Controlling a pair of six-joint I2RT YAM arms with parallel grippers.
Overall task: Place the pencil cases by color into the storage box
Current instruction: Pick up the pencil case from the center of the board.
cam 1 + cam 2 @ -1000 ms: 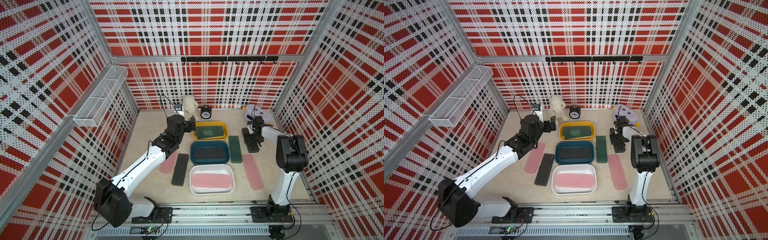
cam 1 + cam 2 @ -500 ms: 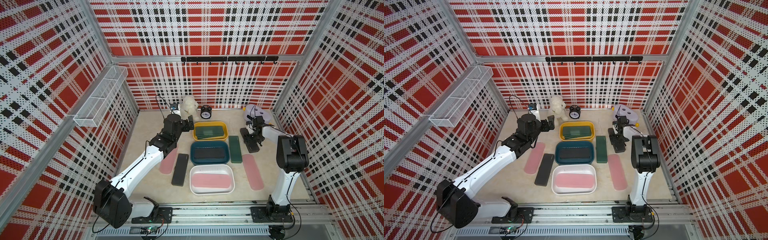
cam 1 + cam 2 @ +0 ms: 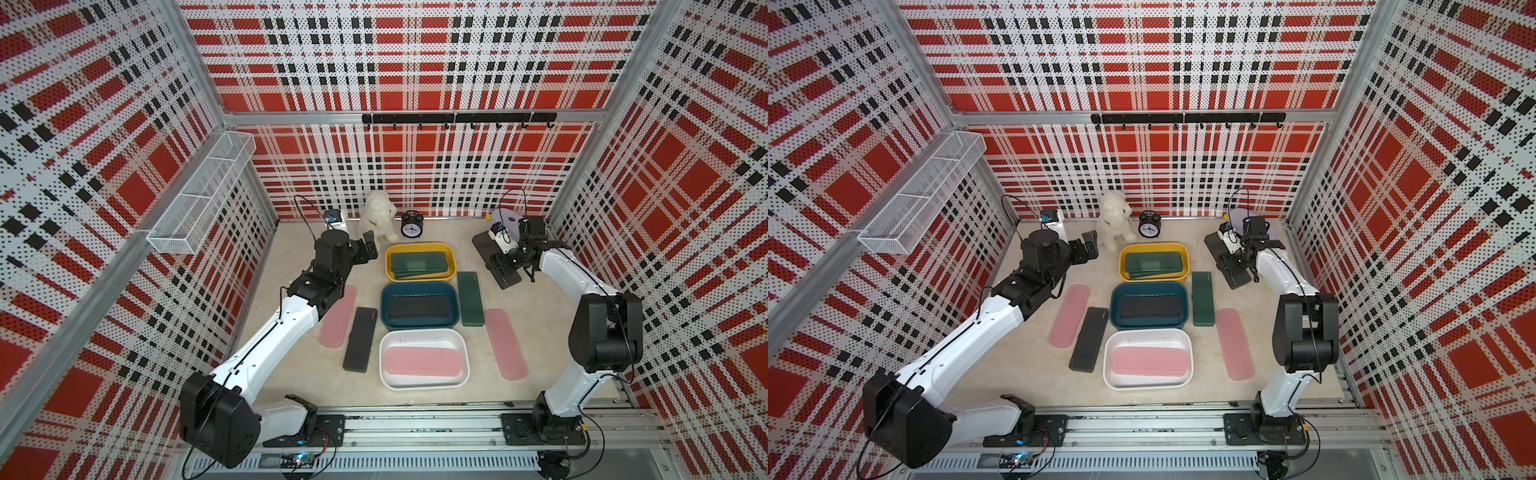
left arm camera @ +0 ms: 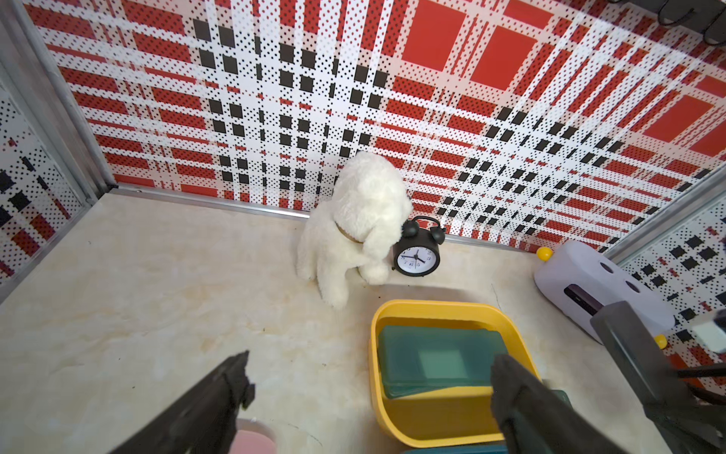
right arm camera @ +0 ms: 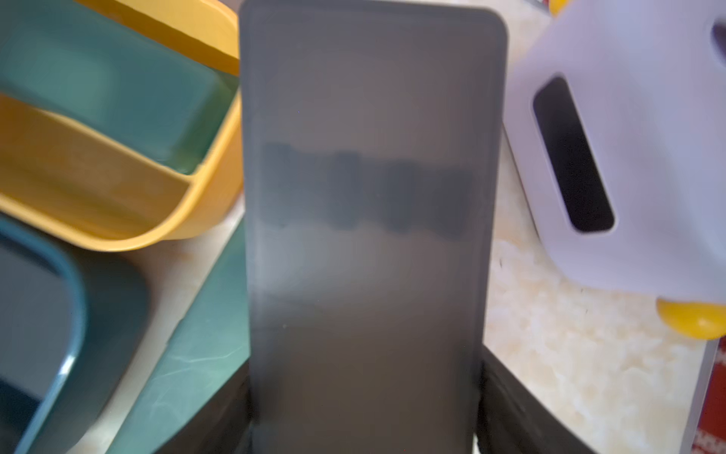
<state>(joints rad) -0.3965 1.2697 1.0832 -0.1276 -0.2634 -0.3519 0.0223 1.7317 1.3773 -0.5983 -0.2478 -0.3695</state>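
Note:
Three tubs stand in a row: a yellow tub [image 3: 419, 246] holding dark green pencil cases [image 3: 419, 264], a teal tub [image 3: 419, 285] holding a black one [image 3: 419, 307], and a white tub [image 3: 424, 332] holding a pink one [image 3: 422, 361]. Loose on the table lie a pink case [image 3: 336, 324], a black case [image 3: 360, 338], a green case [image 3: 470, 297] and another pink case [image 3: 505, 343]. My right gripper [image 3: 505, 266] [image 5: 365, 365] is shut on a black case [image 3: 496, 259] [image 5: 365, 196] at the back right. My left gripper [image 3: 368, 249] [image 4: 369, 373] hangs open and empty left of the yellow tub.
A white plush dog [image 3: 378, 216], a black alarm clock [image 3: 411, 224] and a lilac box [image 3: 505, 220] stand along the back wall. A wire basket [image 3: 208, 195] hangs on the left wall, and a hook rail [image 3: 457, 118] on the back wall.
My left arm has drawn a little to the left, away from the yellow tub, gripper still open. The right gripper has shifted the black case slightly toward the back.

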